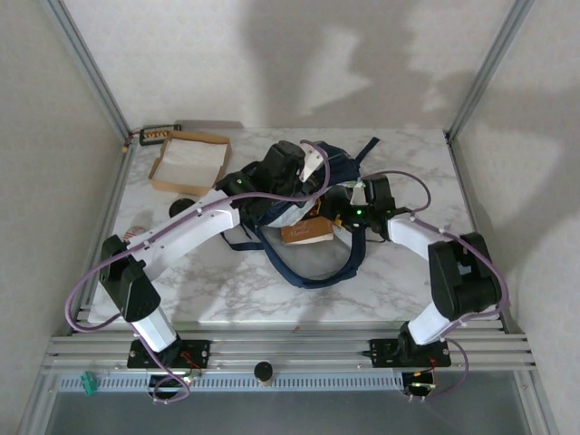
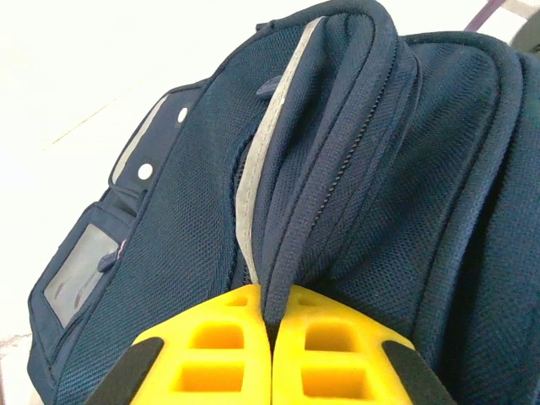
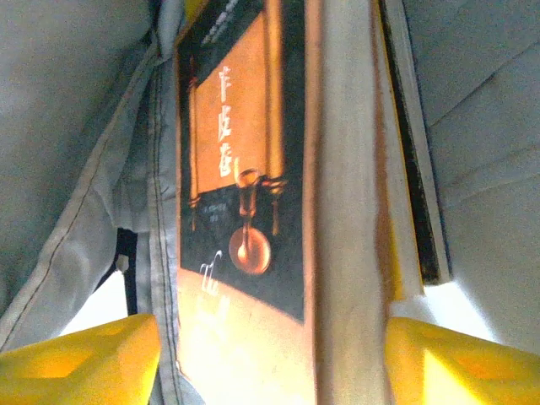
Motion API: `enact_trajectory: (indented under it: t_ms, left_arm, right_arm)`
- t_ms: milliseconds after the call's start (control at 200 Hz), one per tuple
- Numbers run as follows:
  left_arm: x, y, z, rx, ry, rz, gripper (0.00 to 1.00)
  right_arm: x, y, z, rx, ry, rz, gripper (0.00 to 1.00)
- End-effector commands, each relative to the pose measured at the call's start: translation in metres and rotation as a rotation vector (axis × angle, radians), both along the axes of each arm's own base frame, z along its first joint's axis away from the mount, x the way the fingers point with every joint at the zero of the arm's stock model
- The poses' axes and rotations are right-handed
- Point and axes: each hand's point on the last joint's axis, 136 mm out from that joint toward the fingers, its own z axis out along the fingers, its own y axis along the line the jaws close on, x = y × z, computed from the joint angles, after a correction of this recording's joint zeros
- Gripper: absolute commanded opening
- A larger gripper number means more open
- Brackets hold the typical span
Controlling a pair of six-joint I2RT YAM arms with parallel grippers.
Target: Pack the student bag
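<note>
Backpack mid-packing: the navy student bag (image 1: 343,163) lies slumped at the centre of the marble table (image 1: 272,294), its straps (image 1: 313,272) trailing toward the arms. The left gripper (image 2: 272,321) is clamped tight on a fold of the bag's zippered rim, holding the mouth up. At the opening, the right gripper (image 3: 270,363) has its fingers spread to either side of a book (image 3: 245,169) that sits partway inside against the pale lining (image 3: 76,126). They appear to flank it rather than squeeze it.

The bag is soft woven cloth that sags wherever it is unsupported, and it is probably not light with books already inside. That makes the stitched, piped rim beside the zip the surest place to pinch — loose panels would only bunch. The book looks stiff, with a glossy cover that may slip. A shallow cardboard box (image 1: 188,161) sits well apart at the far left.
</note>
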Motion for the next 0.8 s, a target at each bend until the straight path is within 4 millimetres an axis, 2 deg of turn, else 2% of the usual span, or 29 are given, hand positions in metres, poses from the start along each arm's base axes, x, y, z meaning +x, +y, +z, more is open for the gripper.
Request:
enact_trajectory:
  t_ms: [0,85,160,300,340,401,481,526,596,701,796]
  left_arm:
    - [0.004,-0.004,0.072,-0.193,-0.155,0.027,0.0]
    - [0.008,-0.005,0.071,-0.199,-0.152,0.037,0.0]
    - [0.007,-0.008,0.07,-0.201,-0.14,0.033,0.0]
    - [0.005,-0.011,0.068,-0.211,-0.126,0.018,0.0]
    - [0.005,-0.011,0.069,-0.214,-0.124,0.018,0.0]
    - [0.004,-0.013,0.07,-0.219,-0.119,0.01,0.0]
    - [0.001,-0.015,0.068,-0.224,-0.102,-0.005,0.0]
    - [-0.001,-0.016,0.069,-0.232,-0.093,-0.014,0.0]
    - [-0.004,-0.018,0.067,-0.243,-0.074,-0.022,0.0]
    - [-0.004,-0.019,0.061,-0.259,-0.048,-0.007,0.0]
    - [-0.003,-0.02,0.056,-0.275,-0.031,0.011,0.0]
  right_arm:
    - [-0.019,-0.021,0.006,-0.138,-0.046,-0.03,0.76]
    - [-0.038,-0.03,-0.001,-0.196,-0.021,-0.048,0.74]
    - [-0.055,-0.025,-0.006,-0.203,-0.003,-0.036,0.72]
    - [-0.078,0.006,-0.018,-0.181,0.016,0.033,0.61]
    - [-0.081,0.017,-0.021,-0.177,0.016,0.053,0.54]
    - [-0.081,0.03,-0.028,-0.174,0.014,0.076,0.51]
    - [-0.07,0.04,-0.036,-0.166,-0.014,0.074,0.43]
    - [-0.056,0.039,-0.038,-0.186,-0.038,0.041,0.36]
    - [-0.029,0.041,-0.029,-0.203,-0.103,-0.003,0.29]
    - [0.009,0.038,-0.018,-0.233,-0.197,-0.076,0.25]
    - [0.028,0.039,-0.009,-0.214,-0.259,-0.087,0.24]
